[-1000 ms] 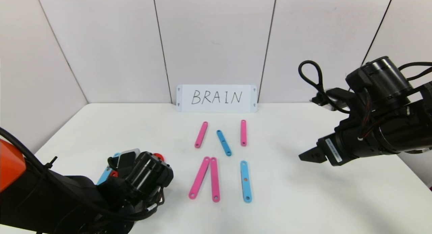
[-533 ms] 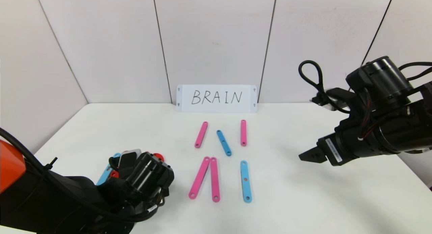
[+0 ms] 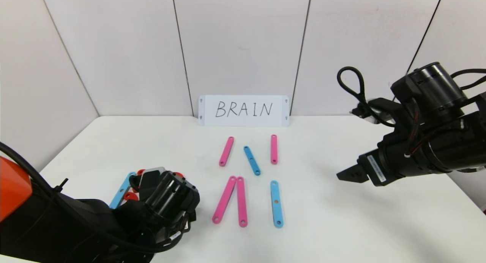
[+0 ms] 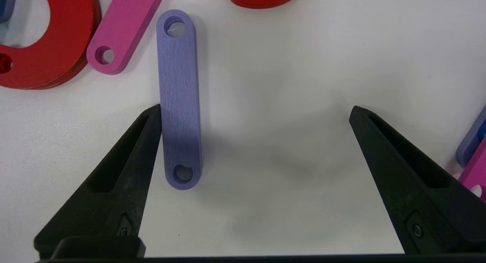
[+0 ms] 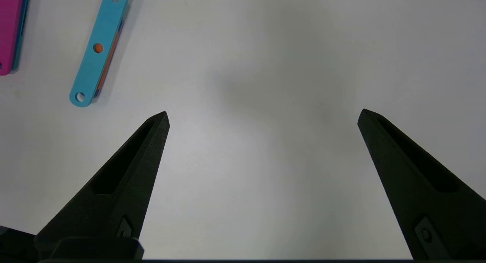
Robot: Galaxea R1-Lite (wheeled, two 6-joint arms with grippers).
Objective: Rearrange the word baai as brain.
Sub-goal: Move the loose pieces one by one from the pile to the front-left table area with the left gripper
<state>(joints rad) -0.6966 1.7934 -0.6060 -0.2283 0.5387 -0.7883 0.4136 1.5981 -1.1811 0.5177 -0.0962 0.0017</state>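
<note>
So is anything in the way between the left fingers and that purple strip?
No. The purple strip lies flat on the table, right beside one of the left gripper's open fingers, with nothing over it.

Pretty bare setup here. A white table (image 3: 341, 232) with rounded back corners sits boxed in by pale panel walls (image 3: 125, 50) on three sides, with thin dark seams (image 3: 181, 50) running between the panels (they lean outward toward the top from where I'm standing). A white card (image 3: 243, 110) leans against the back wall right where it meets the table. Light is soft and even, shadows on the tabletop are faint.
</note>
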